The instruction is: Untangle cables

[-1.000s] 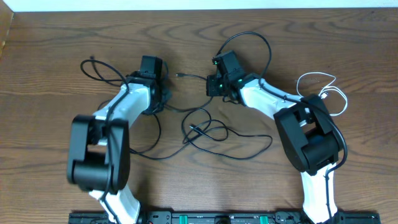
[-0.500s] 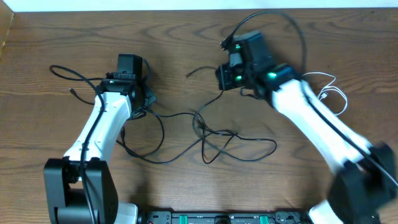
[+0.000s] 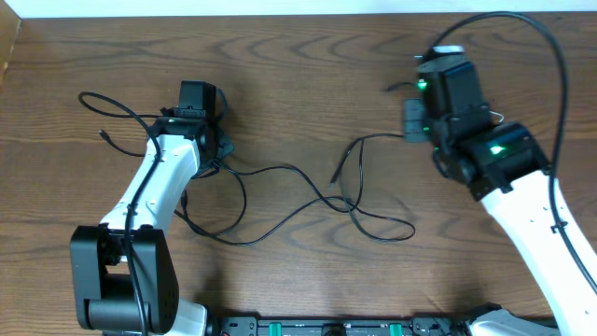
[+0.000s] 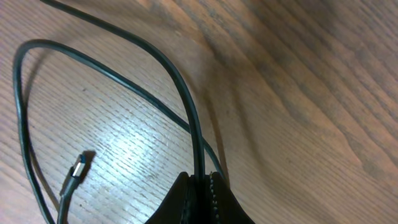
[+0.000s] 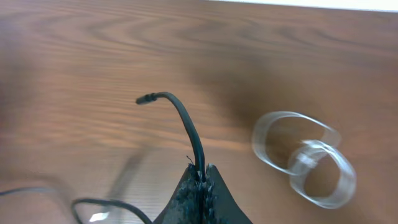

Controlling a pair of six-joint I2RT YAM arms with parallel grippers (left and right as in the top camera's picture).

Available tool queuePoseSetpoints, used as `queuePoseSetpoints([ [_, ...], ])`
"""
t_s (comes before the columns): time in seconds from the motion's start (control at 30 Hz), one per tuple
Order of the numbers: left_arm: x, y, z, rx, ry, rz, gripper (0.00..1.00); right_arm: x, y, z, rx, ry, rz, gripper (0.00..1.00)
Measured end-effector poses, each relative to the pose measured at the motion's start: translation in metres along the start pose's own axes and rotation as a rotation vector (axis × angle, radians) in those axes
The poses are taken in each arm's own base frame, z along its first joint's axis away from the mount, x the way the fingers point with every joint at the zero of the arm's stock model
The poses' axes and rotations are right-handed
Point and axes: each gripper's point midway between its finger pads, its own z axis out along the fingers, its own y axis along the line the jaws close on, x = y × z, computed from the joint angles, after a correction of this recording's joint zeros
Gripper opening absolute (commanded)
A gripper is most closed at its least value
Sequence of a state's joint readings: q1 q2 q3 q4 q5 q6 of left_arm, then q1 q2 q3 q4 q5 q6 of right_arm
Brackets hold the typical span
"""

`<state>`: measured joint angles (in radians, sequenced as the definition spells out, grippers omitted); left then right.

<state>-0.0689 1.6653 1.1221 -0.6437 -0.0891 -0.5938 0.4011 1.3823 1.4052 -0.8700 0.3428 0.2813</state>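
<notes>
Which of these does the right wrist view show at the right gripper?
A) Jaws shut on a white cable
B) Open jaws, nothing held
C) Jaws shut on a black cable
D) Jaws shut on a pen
C: the right gripper is pinched shut on a black cable whose plug end sticks out free; the white cable lies apart.

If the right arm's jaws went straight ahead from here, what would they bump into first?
Probably just the bare brown wooden table; the blurred white cable loops lie off to the side.
</notes>
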Motion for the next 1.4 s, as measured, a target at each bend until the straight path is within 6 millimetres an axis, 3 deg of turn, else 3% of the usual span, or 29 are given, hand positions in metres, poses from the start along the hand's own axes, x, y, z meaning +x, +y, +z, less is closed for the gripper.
queuePoseSetpoints([
  [0.33,-0.004,0.004,0.000,-0.022,-0.021,0.000,0.08,0.027,-0.143,0.005,0.385,0.121,0.288,0.01],
  [0.73,-0.004,0.004,0.000,-0.023,-0.024,-0.001,0.08,0.056,-0.255,-0.011,0.590,0.129,0.645,0.02],
  [0.77,-0.004,0.004,0.000,-0.024,-0.024,0.000,0.08,0.060,-0.265,-0.014,0.613,0.126,0.686,0.06],
  [0.8,-0.005,0.004,0.000,-0.024,-0.025,-0.001,0.08,0.063,-0.272,-0.017,0.626,0.123,0.714,0.23],
  [0.87,-0.004,0.004,0.000,-0.023,-0.024,-0.001,0.08,0.070,-0.288,-0.022,0.653,0.119,0.774,0.87],
  [0.9,-0.004,0.004,0.000,-0.023,-0.024,-0.001,0.08,0.073,-0.292,-0.023,0.652,0.119,0.804,0.99],
  [1.07,-0.005,0.004,0.000,-0.024,-0.025,0.000,0.08,0.080,-0.286,-0.017,0.547,0.159,0.856,0.99],
  [1.3,-0.005,0.004,0.000,-0.025,-0.026,0.000,0.08,0.103,-0.228,-0.011,0.300,0.359,0.835,0.99],
  [1.4,-0.005,0.004,0.000,-0.027,-0.027,-0.001,0.08,0.107,-0.194,-0.011,0.166,0.440,0.759,0.88],
])
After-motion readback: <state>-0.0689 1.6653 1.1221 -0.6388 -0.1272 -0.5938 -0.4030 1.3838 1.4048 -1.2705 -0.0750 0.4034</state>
